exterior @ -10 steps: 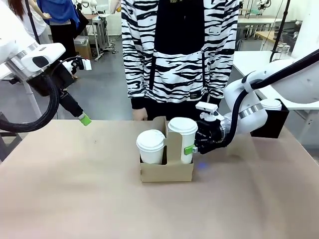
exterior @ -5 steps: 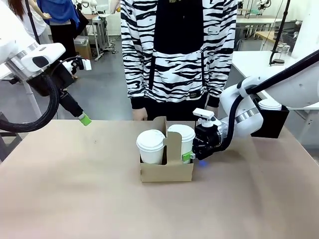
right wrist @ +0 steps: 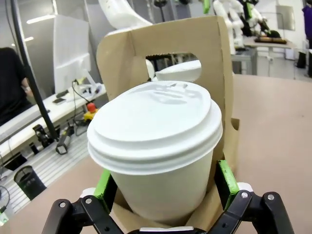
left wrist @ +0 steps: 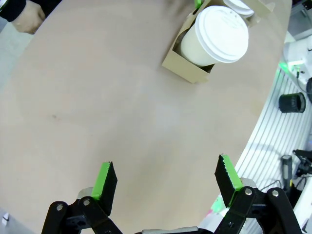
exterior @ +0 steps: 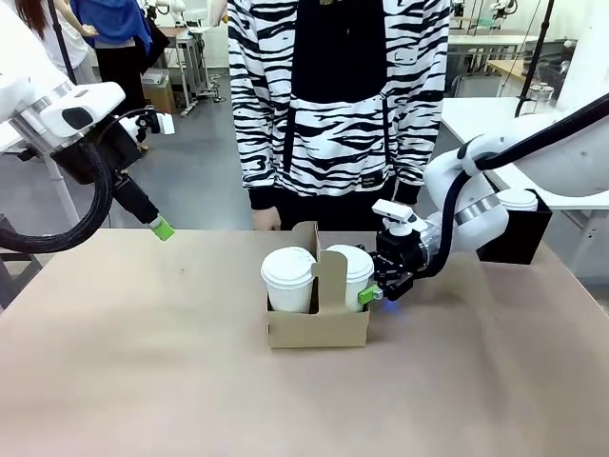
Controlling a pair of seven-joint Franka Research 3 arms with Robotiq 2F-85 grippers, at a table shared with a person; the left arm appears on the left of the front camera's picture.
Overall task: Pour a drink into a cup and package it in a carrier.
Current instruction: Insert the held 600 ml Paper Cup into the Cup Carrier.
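The robot's left gripper [exterior: 163, 228] hangs above the far left part of the brown table [exterior: 143, 381], its green-padded fingers spread wide with nothing between them. From its wrist camera the same gripper [left wrist: 165, 180] looks down on bare tabletop, and the carrier [left wrist: 187, 66] sits well beyond its fingertips, toward the upper right of that view, with a lidded white cup [left wrist: 214, 36] standing in the nearer slot.

At the centre of the table, well to the right of the left gripper, the brown cardboard carrier [exterior: 319, 326] holds two lidded white paper cups, one either side of its upright handle: the left cup [exterior: 287, 278] and the right cup [exterior: 350, 271]. Both sit down in their slots. A person in a black-and-white striped top [exterior: 338, 95] stands at the far side, directly behind the carrier.

The right gripper [exterior: 373, 286] reaches in from the right and sits against the carrier's right end, level with the right cup. In its wrist view that cup [right wrist: 156, 151] stands directly between the two green pads of the right gripper [right wrist: 165, 183], with the carrier's handle [right wrist: 161, 48] rising just behind it. The fingers are parted to either side of the cup's wall; whether the pads touch it cannot be told.

Behind the right arm, a black box [exterior: 519, 233] with a white lid rests at the table's far right edge.
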